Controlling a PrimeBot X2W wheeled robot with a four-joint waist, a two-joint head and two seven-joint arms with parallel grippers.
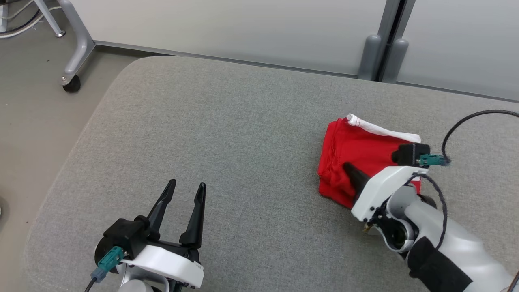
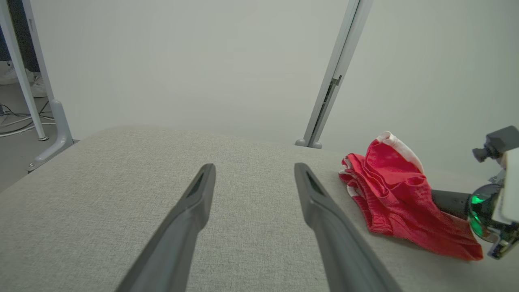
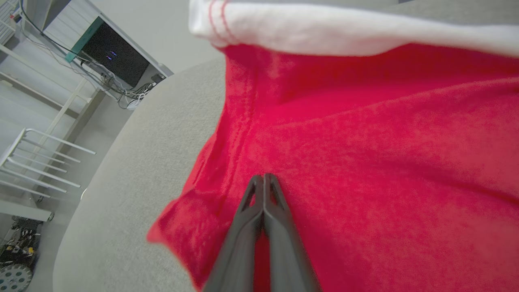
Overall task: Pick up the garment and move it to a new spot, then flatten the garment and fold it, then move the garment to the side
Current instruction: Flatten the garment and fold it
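Observation:
The red garment (image 1: 357,150) with a white band lies folded into a small bundle at the right of the grey cloth-covered table (image 1: 223,142). My right gripper (image 1: 347,166) is shut, its fingers lying flat across the garment's top. In the right wrist view the joined tips (image 3: 263,176) rest on the red fabric (image 3: 365,142), with no fold seen between them. My left gripper (image 1: 187,184) stands open over bare table at the lower left, far from the garment. From the left wrist, the open gripper (image 2: 254,166) has the garment (image 2: 397,194) off to its right.
A grey frame leg on a caster (image 1: 77,52) stands on the floor beyond the table's rounded left corner. Partition posts (image 1: 383,56) rise behind the far edge. A black cable (image 1: 466,121) loops above my right wrist.

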